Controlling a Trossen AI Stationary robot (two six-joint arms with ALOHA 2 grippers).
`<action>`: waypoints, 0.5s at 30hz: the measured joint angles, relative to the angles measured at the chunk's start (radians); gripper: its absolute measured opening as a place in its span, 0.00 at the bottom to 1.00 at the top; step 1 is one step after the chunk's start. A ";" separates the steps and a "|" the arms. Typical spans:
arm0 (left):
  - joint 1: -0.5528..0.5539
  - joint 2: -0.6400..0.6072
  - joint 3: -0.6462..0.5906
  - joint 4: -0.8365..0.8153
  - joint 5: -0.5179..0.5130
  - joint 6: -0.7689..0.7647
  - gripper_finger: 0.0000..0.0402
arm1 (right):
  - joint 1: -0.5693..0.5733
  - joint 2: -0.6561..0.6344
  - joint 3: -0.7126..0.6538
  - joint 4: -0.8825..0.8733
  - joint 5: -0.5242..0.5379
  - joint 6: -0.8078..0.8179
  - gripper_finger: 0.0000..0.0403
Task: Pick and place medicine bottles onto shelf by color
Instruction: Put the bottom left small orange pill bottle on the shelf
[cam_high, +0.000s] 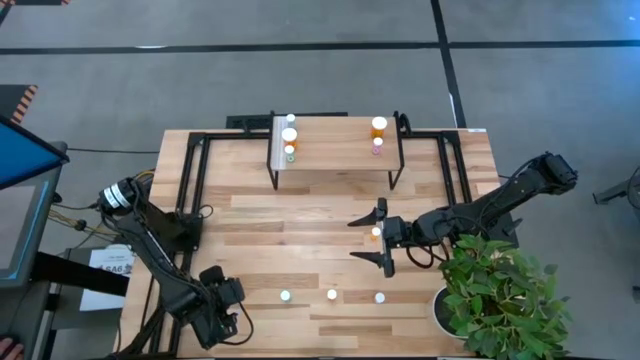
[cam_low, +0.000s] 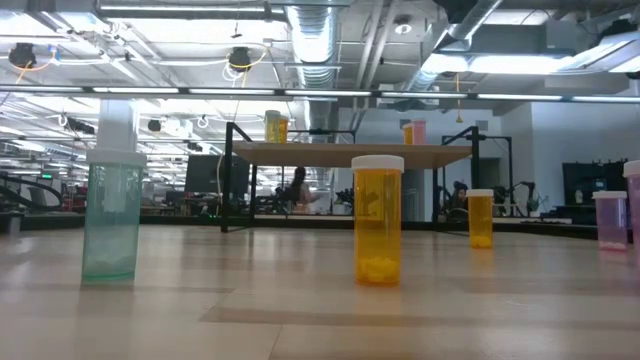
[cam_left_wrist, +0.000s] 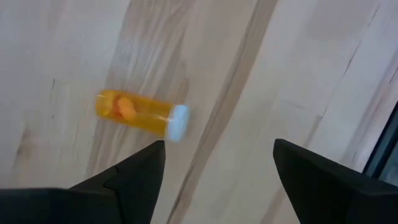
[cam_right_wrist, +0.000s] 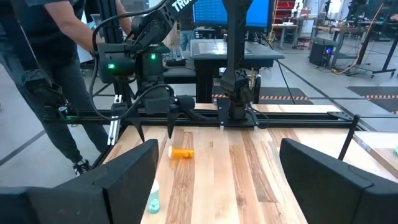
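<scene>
An orange medicine bottle (cam_left_wrist: 140, 115) with a white cap lies on its side on the table near the left front corner, also seen in the right wrist view (cam_right_wrist: 181, 152). My left gripper (cam_left_wrist: 217, 155) hangs open just above and beside it, pointing down, touching nothing. My right gripper (cam_high: 383, 238) stands open and level, high over mid-table, above a standing orange bottle (cam_low: 480, 218). A green bottle (cam_low: 112, 215), an orange bottle (cam_low: 378, 220) and a pink bottle (cam_low: 610, 220) stand in a row near the front edge. The shelf (cam_high: 335, 150) carries bottles at both ends.
A potted plant (cam_high: 500, 300) stands at the front right corner. Black frame rails (cam_high: 190, 170) run along the table's far and left sides. A person (cam_right_wrist: 37, 74) stands beyond the table's left edge. Bare wood lies between the shelf and the bottle row, except for the standing orange bottle under my right gripper.
</scene>
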 joint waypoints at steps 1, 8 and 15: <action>0.000 0.000 0.000 0.000 0.000 0.000 0.71 | 0.000 0.000 0.000 0.000 0.000 0.000 0.89; 0.010 0.000 0.000 -0.069 -0.035 0.008 0.71 | 0.000 0.000 0.000 0.000 0.000 0.000 0.89; 0.075 0.004 0.000 -0.136 -0.031 -0.057 0.71 | 0.000 0.000 0.000 0.001 0.000 0.000 0.89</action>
